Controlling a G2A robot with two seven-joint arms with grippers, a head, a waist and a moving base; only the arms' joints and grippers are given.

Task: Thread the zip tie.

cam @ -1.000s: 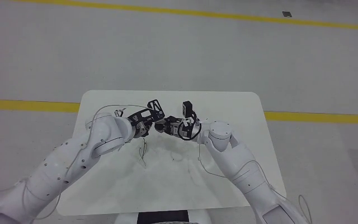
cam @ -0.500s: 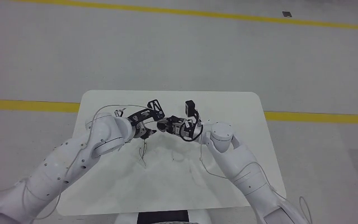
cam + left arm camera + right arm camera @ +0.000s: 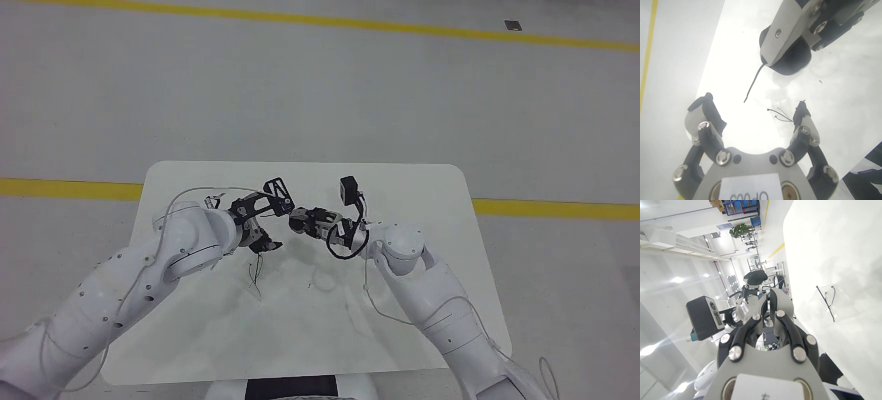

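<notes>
Above the table (image 3: 420, 200), the right gripper (image 3: 765, 60), clamped on the zip tie (image 3: 753, 83), has drawn back from the left gripper (image 3: 755, 102), whose fingers (image 3: 705, 108) stand apart; threading probably remains undone.

Bright, even light; table (image 3: 730, 56) glares white in wrist views; faint soft shadows.

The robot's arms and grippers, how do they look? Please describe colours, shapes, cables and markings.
The left arm and right arm have rounded white shells with thin cables outside. The left gripper has a grey metal base with a white label, black link bars, silver screws and pale fingers with black pads. The right gripper has the same grey-and-black build.
</notes>
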